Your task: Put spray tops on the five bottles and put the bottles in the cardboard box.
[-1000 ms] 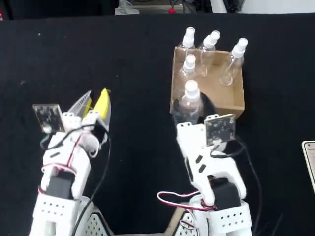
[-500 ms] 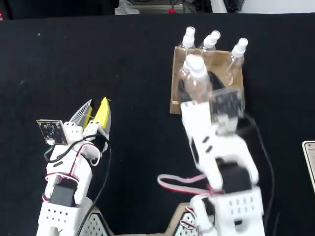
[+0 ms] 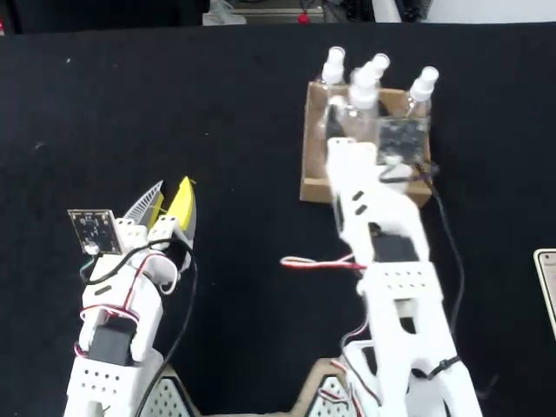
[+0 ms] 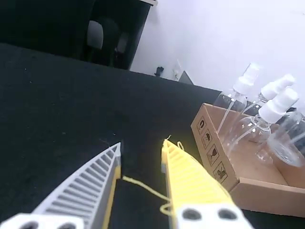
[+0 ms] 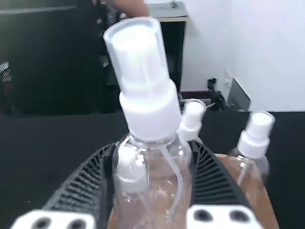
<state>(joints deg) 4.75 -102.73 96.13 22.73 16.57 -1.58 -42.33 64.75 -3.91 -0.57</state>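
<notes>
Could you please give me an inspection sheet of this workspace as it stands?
Surface: black table, dark and flat.
Job's things: cardboard box holds bottles with spray tops; another capped bottle is held over it.
Clutter: flat pale item at the table's edge.
Grippers: left gripper open, holding nothing; right gripper shut on the capped bottle.
Cables: red-white cable loops off the right arm; black cable by the left arm.
Surroundings: white wall, dark furniture.

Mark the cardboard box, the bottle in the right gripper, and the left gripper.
cardboard box [image 4: 213, 149], left wrist view, outer side wall.
bottle [image 5: 151, 179], right wrist view, clear body at mid-height.
left gripper [image 4: 141, 144], left wrist view, midway between its fingertips.
</notes>
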